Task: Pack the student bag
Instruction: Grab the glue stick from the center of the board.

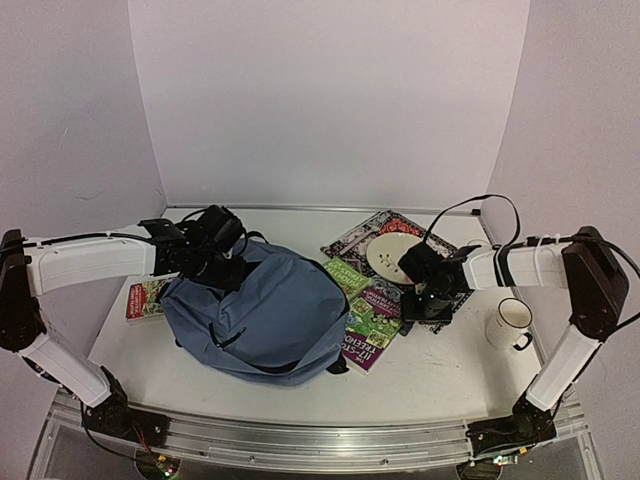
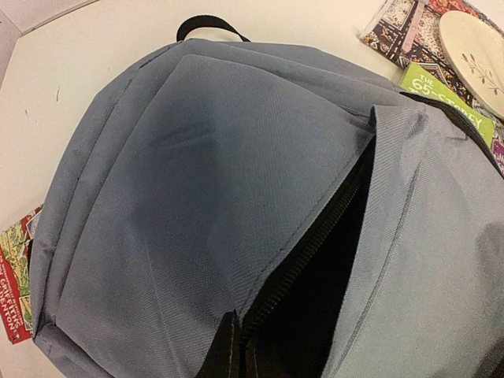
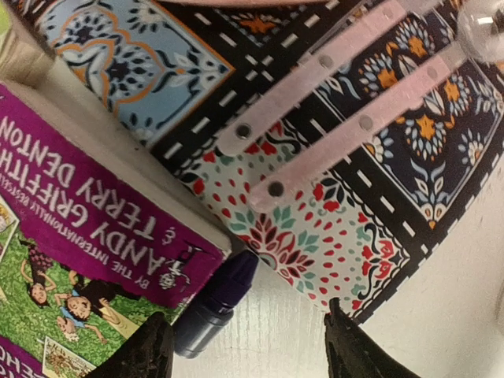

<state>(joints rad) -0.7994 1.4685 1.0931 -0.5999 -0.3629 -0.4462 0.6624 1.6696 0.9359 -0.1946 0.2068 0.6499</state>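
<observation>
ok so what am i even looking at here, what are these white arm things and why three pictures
These are two robot arms bolted to a table, each ending in a two-finger gripper. The wide picture looks down from above and behind them; the other two come from a camera on each wrist. On the table lie a grey-blue student bag, books, a plate on a patterned sheet, and a mug. The left gripper is shut and seems to pinch the edge of the bag's open zip. The right gripper is open and holds nothing; it hangs over a small dark purple pen-like thing beside a purple book.
</observation>
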